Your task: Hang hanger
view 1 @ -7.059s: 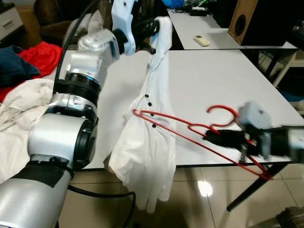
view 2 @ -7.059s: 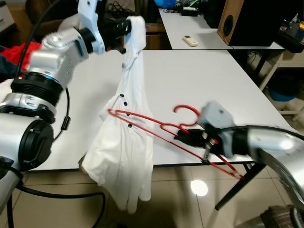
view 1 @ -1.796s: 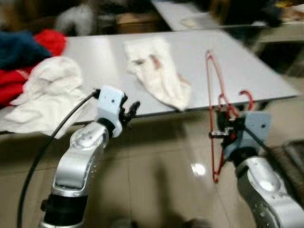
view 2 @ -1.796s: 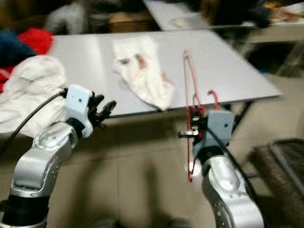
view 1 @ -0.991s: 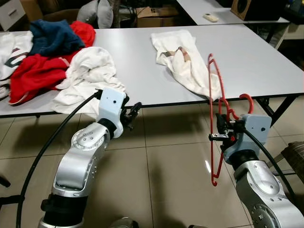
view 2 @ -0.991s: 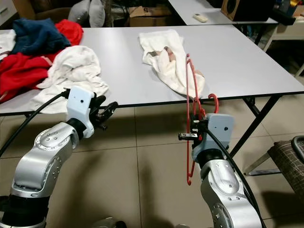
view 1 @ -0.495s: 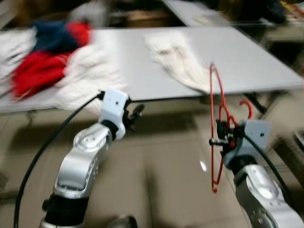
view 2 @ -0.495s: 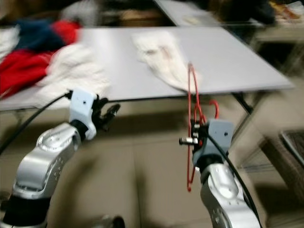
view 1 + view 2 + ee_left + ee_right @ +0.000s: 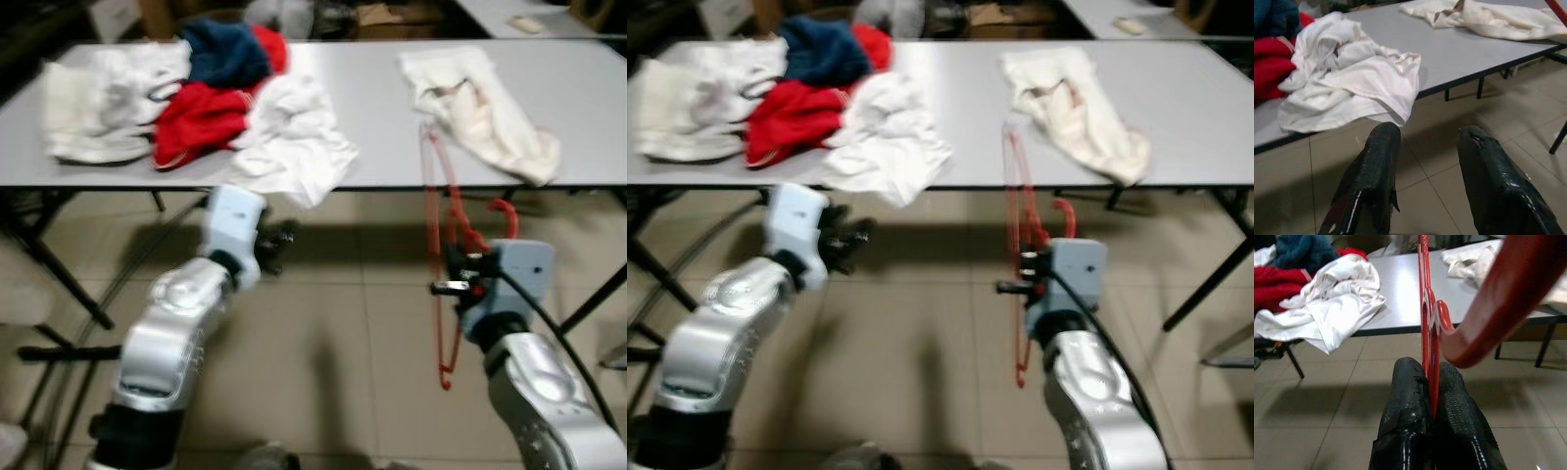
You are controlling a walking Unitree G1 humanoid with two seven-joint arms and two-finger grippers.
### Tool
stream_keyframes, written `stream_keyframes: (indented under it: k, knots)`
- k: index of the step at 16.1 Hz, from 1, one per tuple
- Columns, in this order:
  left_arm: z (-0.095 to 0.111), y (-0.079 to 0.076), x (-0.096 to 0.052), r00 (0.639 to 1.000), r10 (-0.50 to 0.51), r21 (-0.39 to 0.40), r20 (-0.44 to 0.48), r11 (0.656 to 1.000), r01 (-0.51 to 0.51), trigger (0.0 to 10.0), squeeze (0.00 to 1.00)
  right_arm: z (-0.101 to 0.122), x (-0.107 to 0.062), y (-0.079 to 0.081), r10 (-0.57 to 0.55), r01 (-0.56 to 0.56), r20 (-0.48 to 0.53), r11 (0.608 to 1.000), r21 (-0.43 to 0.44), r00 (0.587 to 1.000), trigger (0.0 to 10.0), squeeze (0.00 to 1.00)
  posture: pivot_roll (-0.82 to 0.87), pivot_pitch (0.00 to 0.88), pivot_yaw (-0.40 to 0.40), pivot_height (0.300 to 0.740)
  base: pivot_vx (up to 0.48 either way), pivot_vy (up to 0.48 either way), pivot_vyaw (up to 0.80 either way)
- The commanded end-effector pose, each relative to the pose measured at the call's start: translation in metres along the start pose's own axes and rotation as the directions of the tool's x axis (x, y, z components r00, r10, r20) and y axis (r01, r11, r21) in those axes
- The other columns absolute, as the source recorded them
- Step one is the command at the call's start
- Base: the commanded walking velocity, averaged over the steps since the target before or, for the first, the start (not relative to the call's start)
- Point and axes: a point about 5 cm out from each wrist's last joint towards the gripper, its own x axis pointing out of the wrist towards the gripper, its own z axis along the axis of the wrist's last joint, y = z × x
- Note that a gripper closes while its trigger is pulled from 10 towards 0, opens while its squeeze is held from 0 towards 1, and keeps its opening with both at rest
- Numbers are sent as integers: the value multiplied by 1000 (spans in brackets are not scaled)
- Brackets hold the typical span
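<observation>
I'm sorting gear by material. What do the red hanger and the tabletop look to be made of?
The red hanger looks like thin wire with a smooth, glossy red coating, probably plastic-dipped metal; its slim rod and shiny hook suggest so. The right gripper holds it, fingers shut. The tabletop seems a pale grey matte laminate board with a dark edge; the core can't be told.

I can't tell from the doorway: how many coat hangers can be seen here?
1. A red hanger is pinched upright in the right gripper, above the floor in front of the table. Others could be buried under the pile of clothes.
</observation>
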Motion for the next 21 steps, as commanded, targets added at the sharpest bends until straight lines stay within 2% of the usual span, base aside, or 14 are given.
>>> stream_keyframes:
  k: [1,8,13,15,16,17,18,20,21]
  knots:
    - [4,6,-3,1000,23,14,9,1000,-23,10000,0,5,0,4,14,-14,29,1000,-1,999,10000,0,-33,43,25,740,0,341,0]
    - [-6,5,-3,999,35,5,-13,999,-35,10000,0,2,-1,0,-6,8,42,998,-60,999,10000,0,-46,41,22,740,0,343,0]
    - [-8,7,-5,999,48,-7,5,999,-48,10000,0,-3,1,0,19,-19,20,1000,-16,1000,10000,0,-45,32,12,740,0,256,0]
    - [-7,7,-5,998,58,-47,25,997,-57,10000,0,-4,3,2,21,-20,18,999,-27,1000,10000,0,-45,30,8,740,0,0,0]
    - [-8,6,-5,998,54,-46,14,998,-53,10000,59,-4,4,3,33,-32,20,999,-19,999,10000,0,-39,31,4,740,0,0,0]
    - [-8,5,-5,999,48,-41,14,998,-47,10000,235,-4,4,3,34,-34,17,999,-9,999,10000,0,-39,31,4,740,0,0,0]
    - [-8,3,-5,999,36,-28,23,999,-36,10000,514,-4,5,3,50,-50,12,999,0,999,10000,0,-37,33,4,740,0,0,0]
    - [-9,2,-4,999,25,-39,33,999,-24,10000,800,-5,5,5,69,-69,7,998,-8,998,10000,0,-40,35,7,740,0,0,0]
    - [-9,2,-4,999,26,-37,35,999,-25,10000,800,-6,4,6,67,-67,7,998,-1,998,10000,0,-40,35,7,740,0,0,0]
